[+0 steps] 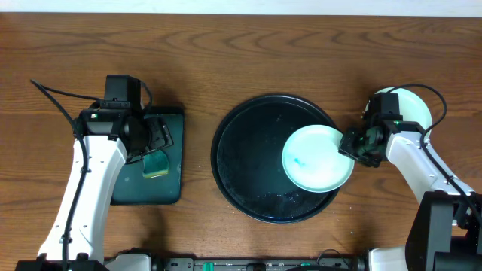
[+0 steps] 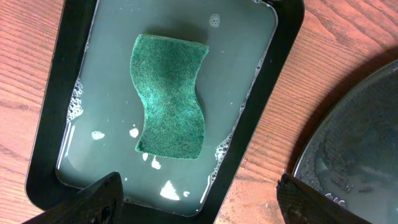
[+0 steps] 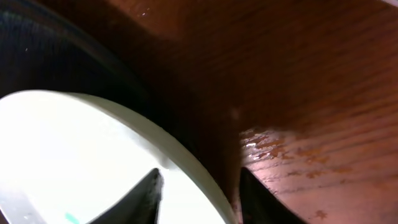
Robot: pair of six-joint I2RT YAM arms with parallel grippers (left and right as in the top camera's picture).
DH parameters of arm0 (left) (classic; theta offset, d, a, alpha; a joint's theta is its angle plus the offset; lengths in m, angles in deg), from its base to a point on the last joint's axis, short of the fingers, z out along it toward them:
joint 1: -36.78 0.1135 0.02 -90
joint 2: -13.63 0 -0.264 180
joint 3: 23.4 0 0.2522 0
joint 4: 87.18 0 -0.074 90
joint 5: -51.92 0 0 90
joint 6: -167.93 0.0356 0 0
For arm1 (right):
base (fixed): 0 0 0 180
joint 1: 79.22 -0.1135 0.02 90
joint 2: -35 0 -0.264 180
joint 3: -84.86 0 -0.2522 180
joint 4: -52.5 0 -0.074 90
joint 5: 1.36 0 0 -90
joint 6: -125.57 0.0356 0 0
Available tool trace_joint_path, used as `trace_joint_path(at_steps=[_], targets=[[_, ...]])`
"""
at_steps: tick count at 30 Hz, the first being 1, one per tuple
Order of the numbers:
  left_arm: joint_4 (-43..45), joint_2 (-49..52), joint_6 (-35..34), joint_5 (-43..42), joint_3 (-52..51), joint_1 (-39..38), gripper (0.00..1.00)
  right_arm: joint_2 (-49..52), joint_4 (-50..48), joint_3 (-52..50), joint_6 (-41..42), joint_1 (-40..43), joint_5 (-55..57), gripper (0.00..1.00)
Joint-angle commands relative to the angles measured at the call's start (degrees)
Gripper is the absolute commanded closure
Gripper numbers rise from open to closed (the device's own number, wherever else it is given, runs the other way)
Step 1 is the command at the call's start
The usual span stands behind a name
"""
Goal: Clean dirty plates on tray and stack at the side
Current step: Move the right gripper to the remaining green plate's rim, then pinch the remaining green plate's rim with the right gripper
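The right gripper (image 1: 347, 144) is straddling the right rim of the mint plate (image 1: 312, 159), which is lying at the right of the black tray (image 1: 241, 165) — whether the fingers are pinching it is unclear. The left gripper (image 2: 199, 190) is hovering wide open over the sponge (image 2: 171, 99).

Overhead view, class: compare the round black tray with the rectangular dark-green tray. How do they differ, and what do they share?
Shape: the round black tray is circular, the rectangular dark-green tray oblong. Size: the round one is larger. Contents: the round tray bears a pale plate with a teal smear; the rectangular one holds a green sponge in soapy water. Both are dark, rimmed and wet.
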Motion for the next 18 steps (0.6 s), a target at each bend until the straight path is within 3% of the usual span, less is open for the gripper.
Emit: trace_joint_path(at_steps=[1,4,18], targets=[[0.0,-0.39,-0.15,0.07,-0.2,-0.13,0.2,0.07,0.0,-0.39,0.04,-0.24,-1.14,0.82],[0.0,-0.39,-0.15,0.07,-0.2,-0.13,0.2,0.07,0.07,-0.39,0.04,-0.24,-1.18,0.99],[0.22,-0.39,-0.15,0.07,-0.2,-0.13,0.2,0.02,-0.92,-0.37,-1.75,-2.84,-5.62,0.98]])
